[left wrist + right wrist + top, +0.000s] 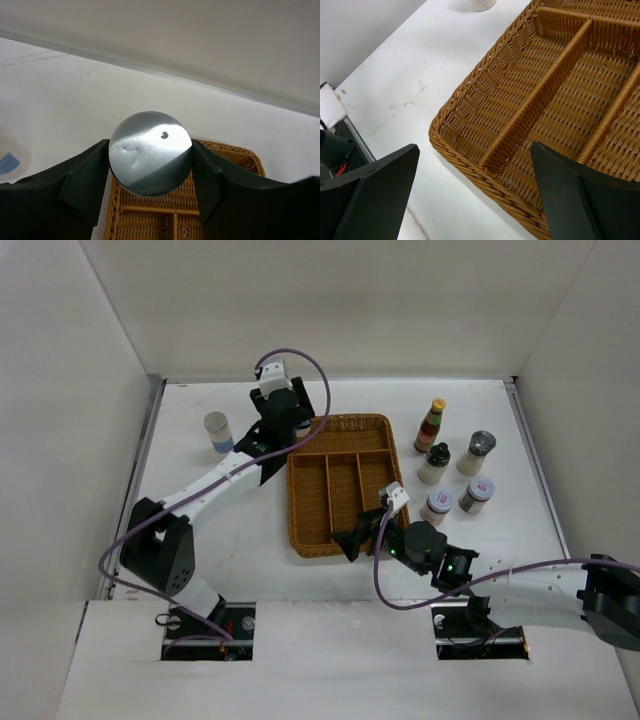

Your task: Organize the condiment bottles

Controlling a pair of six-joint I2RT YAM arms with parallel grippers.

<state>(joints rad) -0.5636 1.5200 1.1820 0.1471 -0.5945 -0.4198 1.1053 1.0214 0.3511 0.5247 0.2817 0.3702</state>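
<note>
Left gripper (150, 167) clamped on a shaker (150, 150) between its black fingers (82, 182). I see a round silver lid, dented, with one small hole. Woven wicker tray (150, 217) just beneath. White bottle (217, 432) left of that hand, blue label too blurred to read. Only the top view shows five more bottles (435, 464) well to its right. Right gripper (474, 149) gapes wide over the tray's ribbed dividers.
</note>
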